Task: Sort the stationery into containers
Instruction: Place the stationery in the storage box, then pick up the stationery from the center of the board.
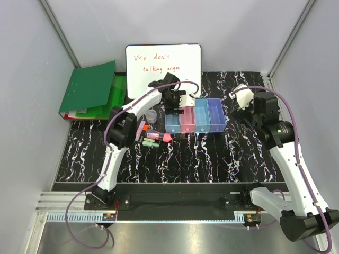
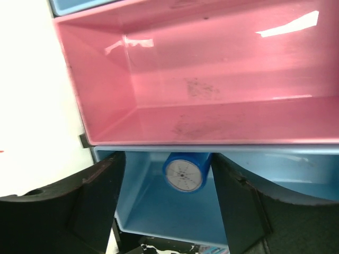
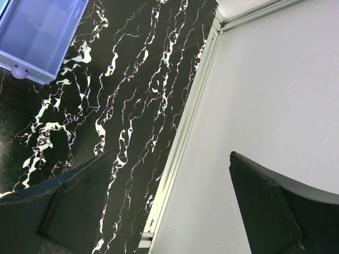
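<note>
The containers are a row of four joined bins: light blue [image 1: 172, 124], pink [image 1: 187, 121], light blue [image 1: 202, 118] and purple-blue [image 1: 216, 115]. My left gripper [image 1: 173, 106] hangs over the leftmost blue bin [image 2: 296, 166], jaws open. The blue-capped bottle [image 2: 185, 172] lies loose between the fingers, inside that bin against the wall shared with the pink bin [image 2: 212, 116], which looks empty. Pink [image 1: 160, 136] and pale green [image 1: 151, 143] markers and a clear round piece [image 1: 151, 115] lie on the table left of the bins. My right gripper [image 1: 238, 98] is open and empty, right of the bins.
A whiteboard [image 1: 163, 66] with red writing stands behind the bins. A green folder [image 1: 87, 87] lies at the back left. In the right wrist view the purple-blue bin [image 3: 37, 32] is at top left, with the enclosure wall [image 3: 275, 106] and its metal rail [image 3: 185, 132] under my right gripper [image 3: 169, 206].
</note>
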Robot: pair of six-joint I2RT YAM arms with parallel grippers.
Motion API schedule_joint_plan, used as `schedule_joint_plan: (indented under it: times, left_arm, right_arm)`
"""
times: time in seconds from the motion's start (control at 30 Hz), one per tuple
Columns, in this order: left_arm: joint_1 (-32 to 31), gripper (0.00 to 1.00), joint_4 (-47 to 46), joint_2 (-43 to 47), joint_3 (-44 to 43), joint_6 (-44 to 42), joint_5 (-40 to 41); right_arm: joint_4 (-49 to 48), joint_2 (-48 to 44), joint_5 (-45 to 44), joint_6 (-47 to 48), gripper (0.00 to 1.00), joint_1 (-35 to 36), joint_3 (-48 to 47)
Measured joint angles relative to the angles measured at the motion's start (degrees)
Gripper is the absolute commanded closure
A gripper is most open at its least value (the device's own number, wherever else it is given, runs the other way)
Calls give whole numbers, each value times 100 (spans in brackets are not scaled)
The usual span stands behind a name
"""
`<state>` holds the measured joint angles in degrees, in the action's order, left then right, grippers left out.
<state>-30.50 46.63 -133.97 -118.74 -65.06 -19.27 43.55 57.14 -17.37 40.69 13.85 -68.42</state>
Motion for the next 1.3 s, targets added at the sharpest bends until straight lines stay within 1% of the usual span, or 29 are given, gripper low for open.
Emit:
schedule_joint_plan:
  times: [0.27,0.5,0.63,0.7,0.73,0.77,0.83,0.87,0.97,1.07,1.13,1.3]
  left_arm:
    - [-96,27,-599,219,540,160,402]
    - [-138,26,-772,522,754,249,505]
    - [-138,22,-782,1012,962,356,494]
    - [-138,18,-826,1394,1154,404,496]
    - [-138,16,-835,1596,1263,413,498]
    - [-133,13,-863,1768,1379,409,501]
    - [-103,10,-911,2197,1716,387,527]
    - [-76,7,-898,2437,1937,382,557]
    - [68,4,-872,2710,2258,367,627]
    - [352,1,-846,2632,2391,466,754]
    - [509,1,-833,2455,2393,586,837]
    - [656,1,-763,1775,2227,907,1036]
  right_arm:
    - [2,-26,7,-28,1,0,0]
    - [4,-66,42,-68,1,-2,0]
    - [9,-101,39,-76,1,-13,0]
    - [11,-120,42,-90,1,-13,-2]
    - [17,-129,39,-90,1,-13,-2]
    - [24,-138,39,-90,1,-13,-2]
    - [48,-155,42,-90,1,-13,-2]
    - [57,-162,44,-92,1,-13,-2]
    - [79,-179,55,-94,1,-13,-2]
    - [83,-186,94,-98,1,-24,-2]
    - [83,-186,105,-103,1,-28,-2]
    - [85,-184,107,-103,1,-31,-2]
